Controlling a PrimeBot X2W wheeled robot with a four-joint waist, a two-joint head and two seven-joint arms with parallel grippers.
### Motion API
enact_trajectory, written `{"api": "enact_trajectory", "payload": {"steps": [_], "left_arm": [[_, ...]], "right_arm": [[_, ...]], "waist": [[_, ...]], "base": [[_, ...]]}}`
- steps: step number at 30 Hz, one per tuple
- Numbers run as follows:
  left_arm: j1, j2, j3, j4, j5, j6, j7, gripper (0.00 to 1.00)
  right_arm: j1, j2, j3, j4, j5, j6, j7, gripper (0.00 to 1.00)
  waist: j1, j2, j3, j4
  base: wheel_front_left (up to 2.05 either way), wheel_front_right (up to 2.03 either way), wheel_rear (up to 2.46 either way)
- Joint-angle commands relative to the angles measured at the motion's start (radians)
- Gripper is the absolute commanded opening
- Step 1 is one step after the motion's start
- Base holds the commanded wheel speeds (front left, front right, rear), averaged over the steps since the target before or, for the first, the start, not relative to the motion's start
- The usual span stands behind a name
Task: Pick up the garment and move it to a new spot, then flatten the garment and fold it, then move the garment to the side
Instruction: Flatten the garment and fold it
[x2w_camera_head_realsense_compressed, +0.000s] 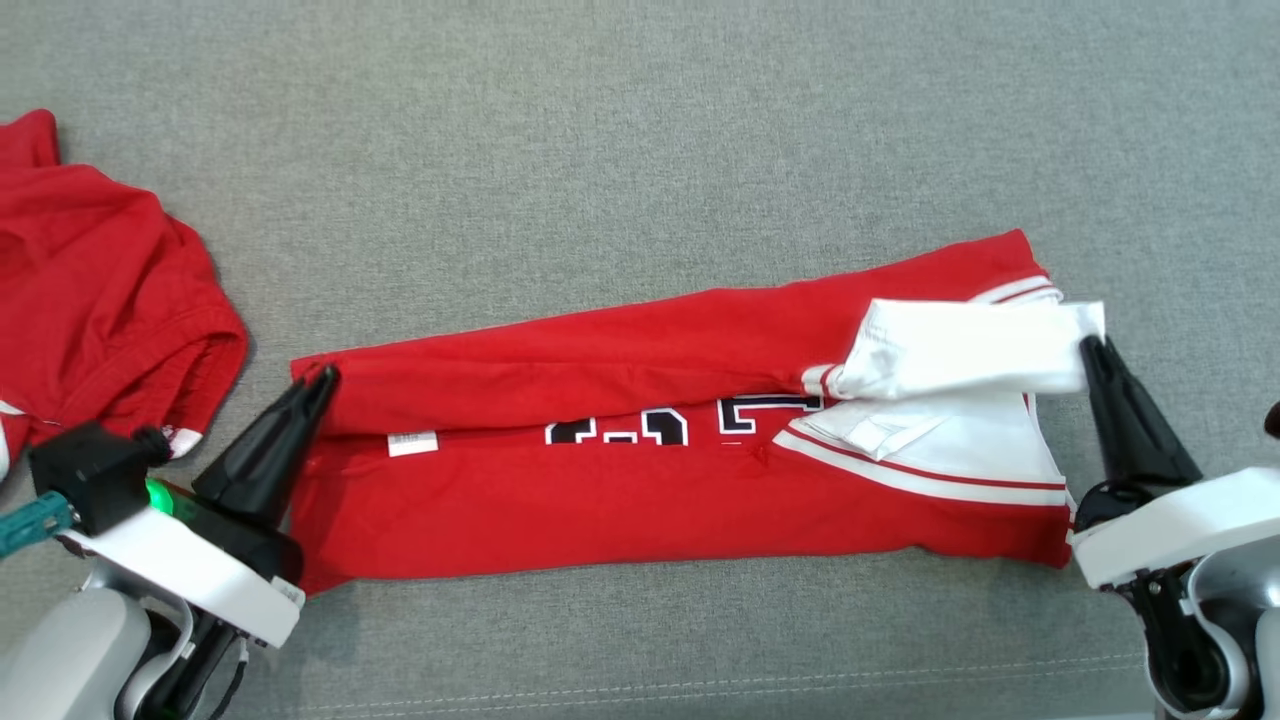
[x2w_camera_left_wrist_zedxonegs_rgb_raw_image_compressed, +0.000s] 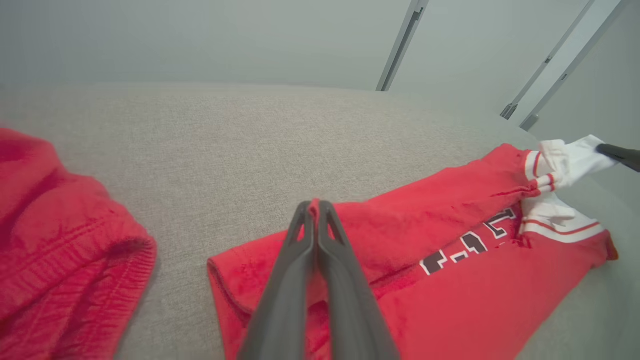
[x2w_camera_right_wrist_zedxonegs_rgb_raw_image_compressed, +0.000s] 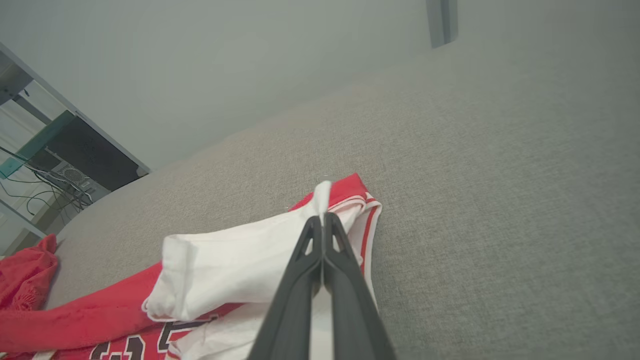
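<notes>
Jaws of the left gripper (x2w_camera_head_realsense_compressed: 322, 375) are pressed together on a soft red hem corner of the garment (x2w_camera_head_realsense_compressed: 620, 500), which lies as a long folded band on the grey woven surface (x2w_camera_head_realsense_compressed: 640, 130). The right gripper (x2w_camera_head_realsense_compressed: 1088, 345) is clamped on its smooth white sleeve (x2w_camera_head_realsense_compressed: 960, 350). Farther left sits a rumpled red cloth (x2w_camera_head_realsense_compressed: 90, 290), perhaps a knitted one.

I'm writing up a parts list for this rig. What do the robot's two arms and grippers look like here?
The left gripper and right gripper each have two long, dark, tapering fingers on a white wrist housing, with a pale grey rounded forearm behind. The left wrist carries a black box, a green light and a teal piece. Black cables run by both wrists.
</notes>
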Motion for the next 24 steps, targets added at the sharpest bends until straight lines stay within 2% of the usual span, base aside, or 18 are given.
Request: {"api": "enact_trajectory", "payload": {"steps": [1, 9, 10, 11, 12, 13, 24], "left_arm": [[-0.005, 0.046, 0.034, -0.012, -0.008, 0.000, -0.006, 0.00], [0.032, 0.051, -0.044, 0.039, -0.052, 0.000, -0.006, 0.00], [0.033, 0.049, -0.051, 0.047, -0.055, 0.000, -0.006, 0.00], [0.035, 0.043, -0.062, 0.063, -0.055, 0.000, -0.006, 0.18], [0.036, 0.040, -0.063, 0.071, -0.052, 0.000, -0.006, 0.69], [0.037, 0.035, -0.062, 0.081, -0.047, 0.000, -0.006, 1.00], [0.094, -0.087, 0.101, 0.165, 0.076, 0.000, -0.006, 1.00]], "right_arm": [[0.008, -0.009, 0.026, -0.015, 0.009, 0.003, -0.010, 0.00], [0.025, -0.009, 0.046, 0.108, 0.024, 0.003, -0.040, 0.00], [0.026, -0.009, 0.043, 0.124, 0.024, 0.003, -0.041, 0.09], [0.025, -0.009, 0.026, 0.154, 0.011, 0.003, -0.048, 0.91], [0.024, -0.009, 0.017, 0.167, 0.005, 0.003, -0.052, 1.00], [0.022, -0.009, 0.011, 0.178, -0.002, 0.003, -0.055, 1.00], [0.004, -0.009, -0.027, 0.240, -0.103, 0.003, -0.166, 1.00]], "waist": [[0.0000, 0.0000, -0.010, 0.005], [0.0000, 0.0000, -0.050, 0.023], [0.0000, 0.0000, -0.054, 0.024], [0.0000, 0.0000, -0.061, 0.026], [0.0000, 0.0000, -0.065, 0.027], [0.0000, 0.0000, -0.071, 0.029], [0.0000, 0.0000, -0.139, 0.040]], "base": [[0.00, 0.00, 0.00], [0.00, 0.00, 0.00], [0.00, 0.00, 0.00], [0.00, 0.00, 0.00], [0.00, 0.00, 0.00], [0.00, 0.00, 0.00], [0.00, 0.00, 0.00]]}}
